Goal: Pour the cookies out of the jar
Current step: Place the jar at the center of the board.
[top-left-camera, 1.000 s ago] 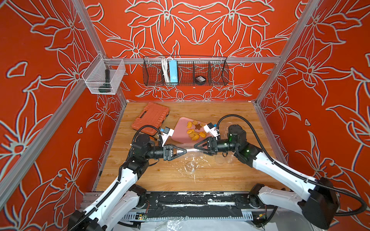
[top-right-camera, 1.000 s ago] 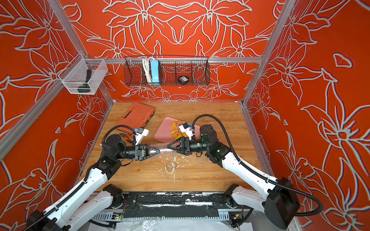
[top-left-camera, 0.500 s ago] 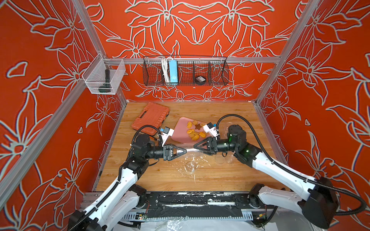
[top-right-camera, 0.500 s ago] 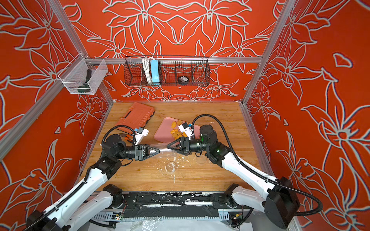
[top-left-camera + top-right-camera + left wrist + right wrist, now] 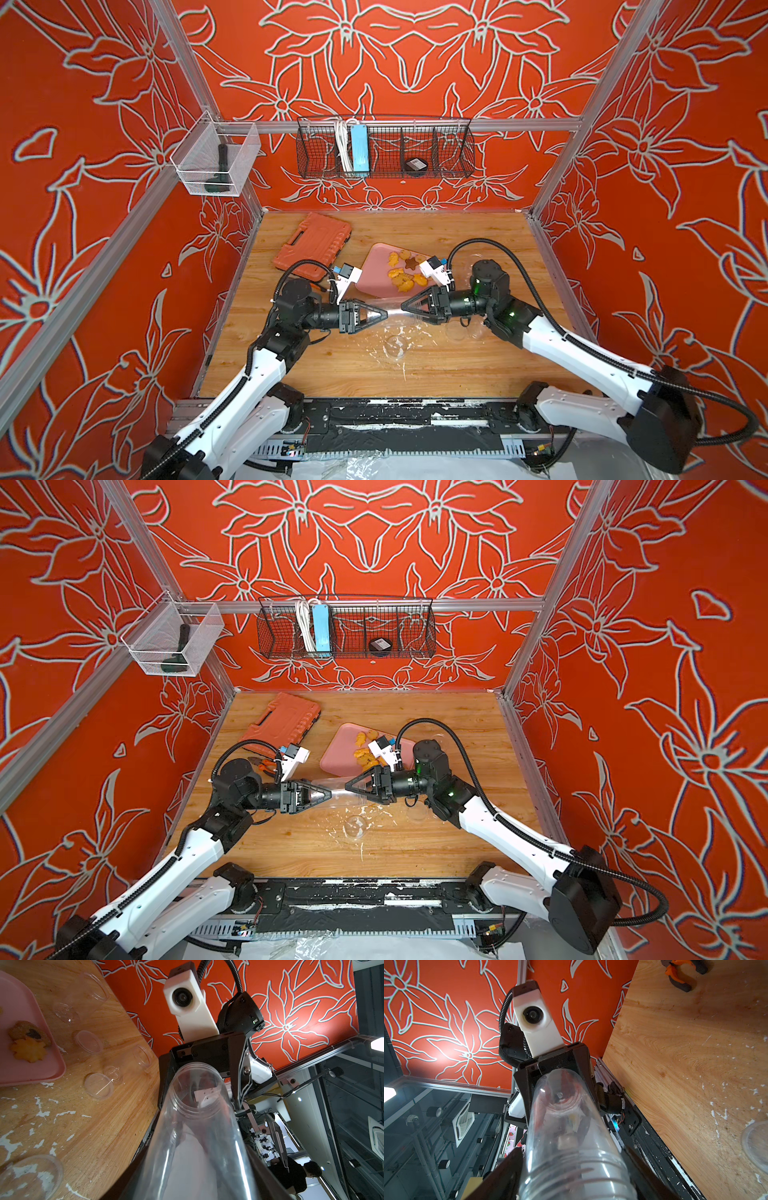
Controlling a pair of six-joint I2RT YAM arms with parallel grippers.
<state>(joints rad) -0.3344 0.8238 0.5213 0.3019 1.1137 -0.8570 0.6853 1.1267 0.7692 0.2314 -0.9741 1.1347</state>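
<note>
A clear plastic jar (image 5: 395, 312) (image 5: 340, 793) hangs level above the table between my two grippers, and no cookies show inside it. My left gripper (image 5: 386, 312) (image 5: 330, 794) (image 5: 197, 1157) is shut on its base end. From the opposite side, my right gripper (image 5: 403, 308) (image 5: 347, 788) (image 5: 571, 1167) is closing on the threaded mouth end (image 5: 571, 1172). The cookies (image 5: 401, 274) (image 5: 365, 754) (image 5: 29, 1051), orange, tan and one brown star, lie on the pink tray (image 5: 378, 266) (image 5: 340, 750) just behind the grippers.
An orange tool case (image 5: 313, 245) lies at the back left, with pliers (image 5: 266, 766) (image 5: 683, 974) beside my left wrist. Clear round lids (image 5: 395, 345) (image 5: 461, 330) and white flecks lie on the wood below the jar. A wire basket (image 5: 384, 149) hangs on the back wall.
My right gripper's jaws have closed in on the jar's mouth end. The left gripper and the jar have stayed where they were.
</note>
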